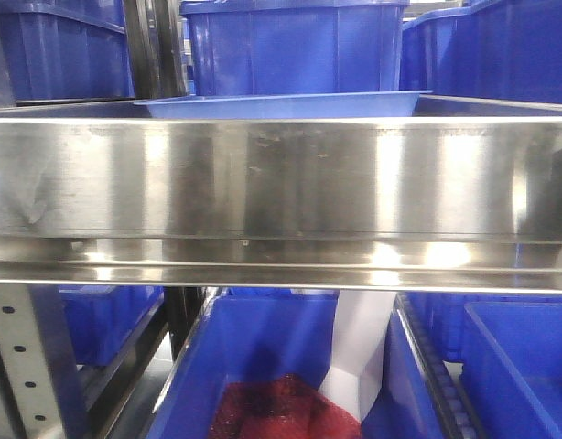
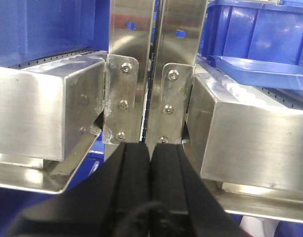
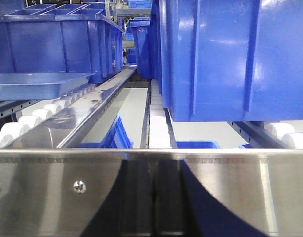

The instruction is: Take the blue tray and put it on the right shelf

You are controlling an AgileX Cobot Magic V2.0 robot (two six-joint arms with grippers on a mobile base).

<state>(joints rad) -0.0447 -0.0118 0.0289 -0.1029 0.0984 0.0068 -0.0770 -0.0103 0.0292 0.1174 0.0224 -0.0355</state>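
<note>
The light blue tray (image 1: 281, 105) lies flat on the steel right shelf (image 1: 281, 178), just behind its wide shiny front lip. It shows in the left wrist view (image 2: 262, 69) on the right-hand rack's rollers, and in the right wrist view (image 3: 40, 83) on the left roller lane. My left gripper (image 2: 150, 148) is shut and empty, pointing at the gap between two steel uprights (image 2: 154, 59). My right gripper (image 3: 154, 197) shows as dark fingers pressed together against the shelf lip (image 3: 240, 192). It holds nothing.
Deep dark-blue bins (image 1: 295, 46) stand behind the tray. One large bin (image 3: 230, 54) sits on the rollers close in front of the right wrist. More blue bins sit below the shelf; one (image 1: 263, 366) holds red mesh and white paper. A perforated upright (image 1: 25, 366) is lower left.
</note>
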